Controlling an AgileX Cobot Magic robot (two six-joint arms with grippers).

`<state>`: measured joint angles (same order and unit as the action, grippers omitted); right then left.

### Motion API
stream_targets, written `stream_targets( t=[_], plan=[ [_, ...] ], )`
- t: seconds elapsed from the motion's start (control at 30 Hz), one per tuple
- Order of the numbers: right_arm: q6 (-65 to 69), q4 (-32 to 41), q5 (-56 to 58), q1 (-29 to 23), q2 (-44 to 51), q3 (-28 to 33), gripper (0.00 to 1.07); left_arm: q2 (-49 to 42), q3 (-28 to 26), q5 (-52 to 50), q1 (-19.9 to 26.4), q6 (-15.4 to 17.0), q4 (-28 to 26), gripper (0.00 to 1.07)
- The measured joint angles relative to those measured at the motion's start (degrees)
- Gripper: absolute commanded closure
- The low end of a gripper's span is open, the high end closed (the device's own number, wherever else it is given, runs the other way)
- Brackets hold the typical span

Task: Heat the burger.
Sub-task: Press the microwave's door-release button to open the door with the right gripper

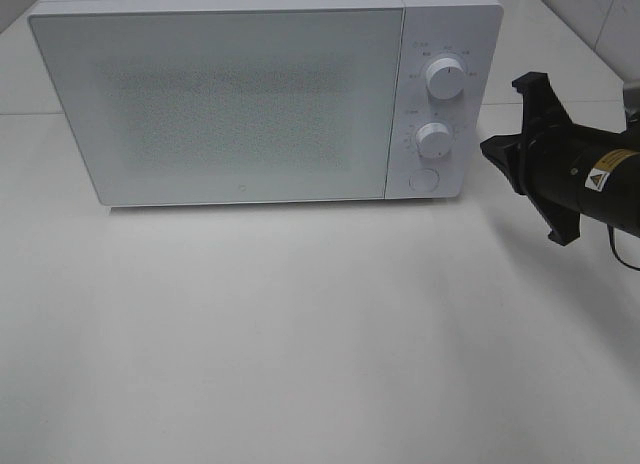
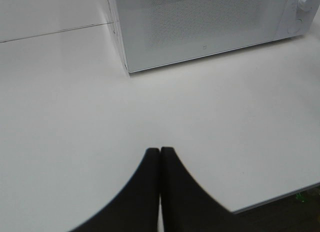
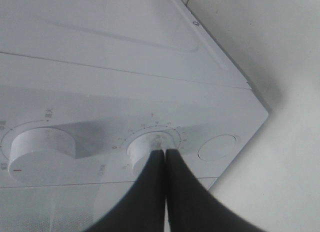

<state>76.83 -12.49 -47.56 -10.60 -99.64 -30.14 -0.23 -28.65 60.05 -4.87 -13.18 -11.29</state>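
The burger is out of view. The white microwave (image 1: 220, 94) stands at the back of the table with its door shut. My right gripper (image 1: 486, 145) is shut and empty, just right of the control panel. In the right wrist view its fingertips (image 3: 164, 153) point at the lower knob (image 3: 150, 142), right at its face; I cannot tell whether they touch. My left gripper (image 2: 160, 150) is shut and empty, over the bare table in front of the microwave's (image 2: 200, 22) left corner. It does not show in the exterior view.
The panel carries an upper knob (image 1: 444, 77), the lower knob (image 1: 433, 139) and a round button (image 1: 425, 180). The white table (image 1: 300, 334) runs wide in front of the microwave. Its near edge (image 2: 280, 198) shows in the left wrist view.
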Motion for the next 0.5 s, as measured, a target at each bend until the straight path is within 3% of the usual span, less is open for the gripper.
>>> stream_targets(
  t=[0.3,0.5],
  plan=[
    [-1.43,9.05,0.92,-5.79,-1.66,0.00,1.07,0.00,0.00,0.00,0.00,0.00,0.00,1.06],
    [-1.43,10.60,-0.80,-7.85,-5.33,-0.29,1.07,0.00,0.00,0.00,0.00,0.00,0.00,1.06]
  ],
)
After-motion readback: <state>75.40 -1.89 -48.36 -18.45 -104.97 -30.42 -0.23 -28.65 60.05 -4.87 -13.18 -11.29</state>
